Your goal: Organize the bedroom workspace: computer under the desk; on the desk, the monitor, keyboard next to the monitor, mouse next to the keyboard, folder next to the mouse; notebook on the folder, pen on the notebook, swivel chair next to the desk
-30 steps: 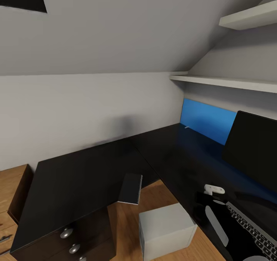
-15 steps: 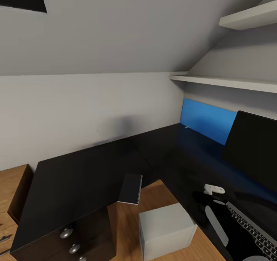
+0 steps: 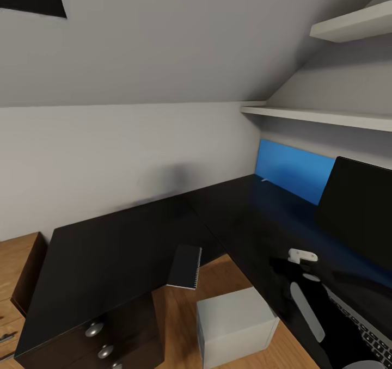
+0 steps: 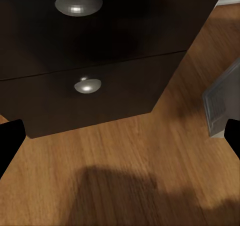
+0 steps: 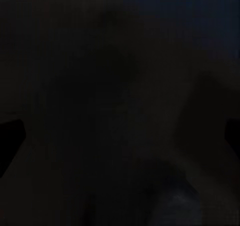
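Progress looks partial: monitor (image 3: 356, 211) and keyboard sit on the tabletop (image 3: 109, 254), computer (image 3: 235, 324) under it. Notebook (image 3: 184, 266) overhangs the edge, unstacked. Left claw (image 4: 120, 136) is wide; right claw (image 5: 120, 136) also spread.

Glossy black counter (image 3: 109, 249) mirrors the blue panel (image 3: 294, 170); shiny metal drawer knobs (image 4: 78, 2); matt wood-grain floor (image 4: 130, 156).
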You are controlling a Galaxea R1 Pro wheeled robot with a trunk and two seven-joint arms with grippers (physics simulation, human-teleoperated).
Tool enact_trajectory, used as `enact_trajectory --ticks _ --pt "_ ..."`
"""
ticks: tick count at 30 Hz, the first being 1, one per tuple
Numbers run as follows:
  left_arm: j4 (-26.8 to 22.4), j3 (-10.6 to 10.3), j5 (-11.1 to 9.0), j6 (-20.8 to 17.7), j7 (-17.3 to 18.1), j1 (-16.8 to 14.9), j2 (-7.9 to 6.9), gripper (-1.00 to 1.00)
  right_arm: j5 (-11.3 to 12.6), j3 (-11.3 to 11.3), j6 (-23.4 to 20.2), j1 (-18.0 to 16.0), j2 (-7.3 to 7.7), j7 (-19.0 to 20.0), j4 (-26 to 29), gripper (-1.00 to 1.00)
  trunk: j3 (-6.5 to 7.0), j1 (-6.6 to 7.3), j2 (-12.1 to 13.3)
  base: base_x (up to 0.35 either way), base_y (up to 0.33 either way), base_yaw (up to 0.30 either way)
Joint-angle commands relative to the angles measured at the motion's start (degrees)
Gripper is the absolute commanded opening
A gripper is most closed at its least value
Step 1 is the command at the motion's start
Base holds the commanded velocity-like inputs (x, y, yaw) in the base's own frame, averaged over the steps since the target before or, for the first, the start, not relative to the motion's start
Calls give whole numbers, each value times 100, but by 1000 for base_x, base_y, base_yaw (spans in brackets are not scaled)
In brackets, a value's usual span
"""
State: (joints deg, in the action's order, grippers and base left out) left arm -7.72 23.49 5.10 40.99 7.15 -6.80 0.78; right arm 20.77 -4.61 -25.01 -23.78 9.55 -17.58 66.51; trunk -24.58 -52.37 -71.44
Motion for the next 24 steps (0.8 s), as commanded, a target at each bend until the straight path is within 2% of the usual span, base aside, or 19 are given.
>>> enact_trajectory --ticks 1,11,14,17,20,24 --pt "-1 51 52 14 15 -4 2 100 71 -25 -13 -4 0 -63 113 100 -7 0 -4 0 0 61" --pt "-1 57 52 4 8 -4 1 100 105 -45 -13 -3 -43 -70 317 100 -7 0 -4 0 0 209" --pt "-1 58 52 -5 7 -2 1 100 111 -51 -8 1 -100 -66 314 100 -7 0 -4 0 0 267" --pt "-1 54 52 -13 6 -3 1 100 94 -50 25 8 -256 -73 311 100 -7 0 -4 0 0 261" --pt "-1 52 57 -18 6 -4 1 100 82 -54 82 17 -342 -86 314 100 -7 0 -4 0 0 215" --pt "1 51 60 -24 9 -4 1 100 78 -76 123 27 -382 -75 317 100 -7 0 -4 0 0 88"
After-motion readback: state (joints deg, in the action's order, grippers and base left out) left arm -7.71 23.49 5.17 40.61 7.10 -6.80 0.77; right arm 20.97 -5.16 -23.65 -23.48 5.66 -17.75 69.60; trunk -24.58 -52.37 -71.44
